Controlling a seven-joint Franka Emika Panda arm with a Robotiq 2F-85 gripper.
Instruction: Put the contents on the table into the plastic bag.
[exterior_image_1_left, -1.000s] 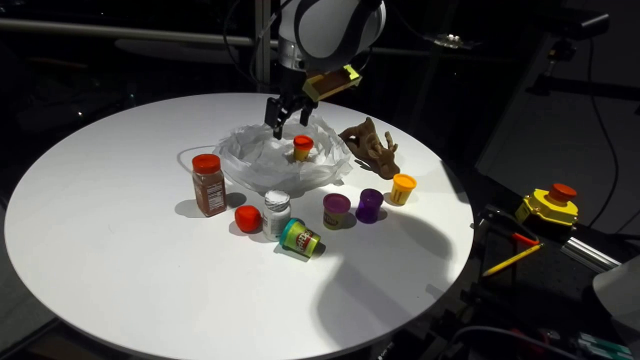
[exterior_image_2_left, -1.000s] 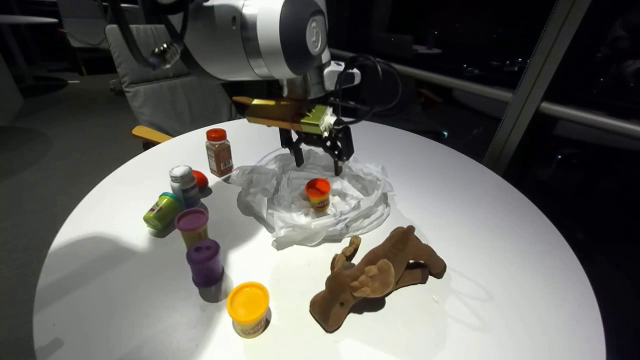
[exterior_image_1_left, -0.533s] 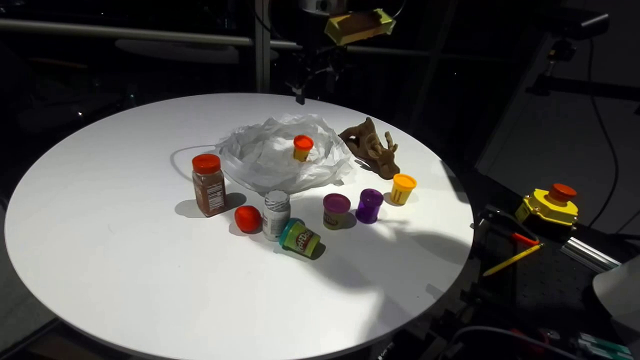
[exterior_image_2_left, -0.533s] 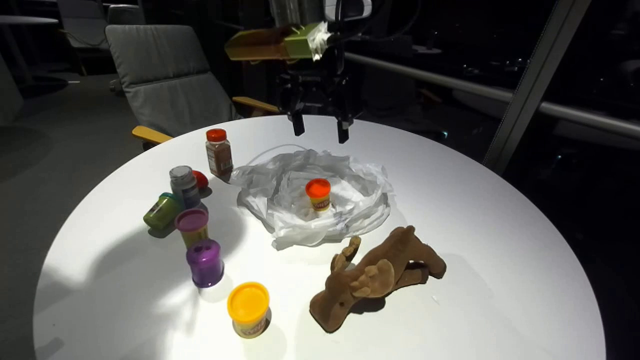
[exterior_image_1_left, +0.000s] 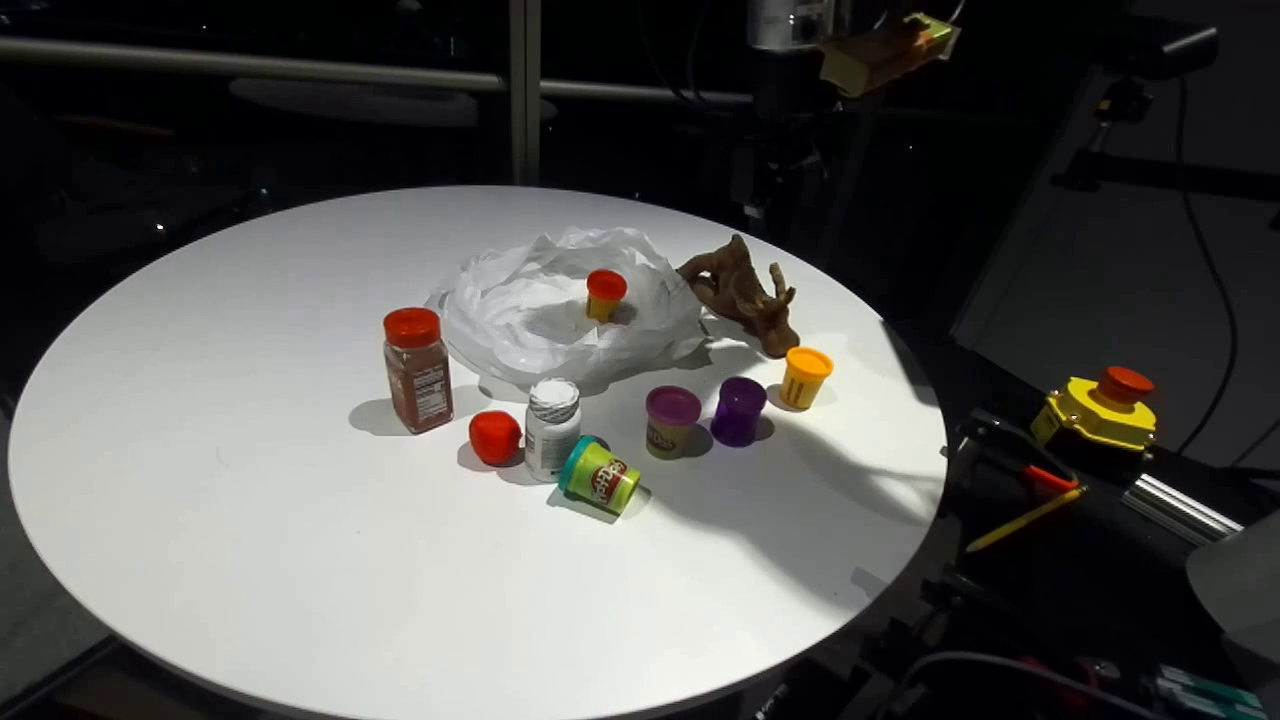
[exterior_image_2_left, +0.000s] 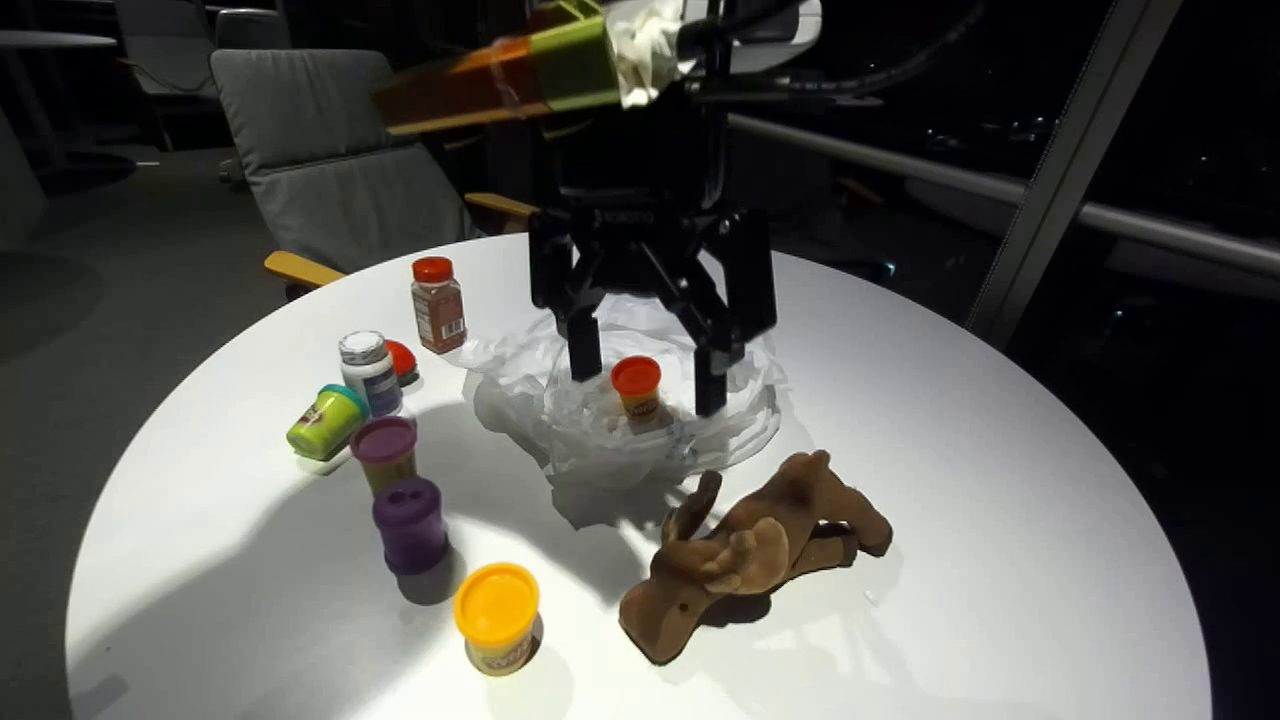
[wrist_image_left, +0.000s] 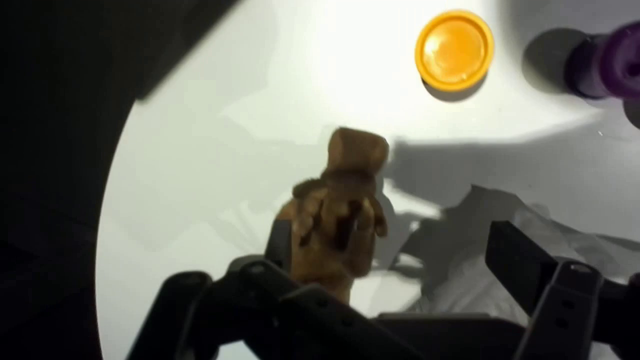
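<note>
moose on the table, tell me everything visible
The moose is a brown toy, plush-looking, with knobbly antlers, a dark eye and a blunt muzzle. It lies low on the table, muzzle down; belly-down or on its side, I can't tell. It is outside the bag, beside it, with a gap at the head in the wrist view. The muzzle end is nearest the yellow tub, not touching it. The open jaws hang above, apart from it; only the table visibly touches it.
</note>
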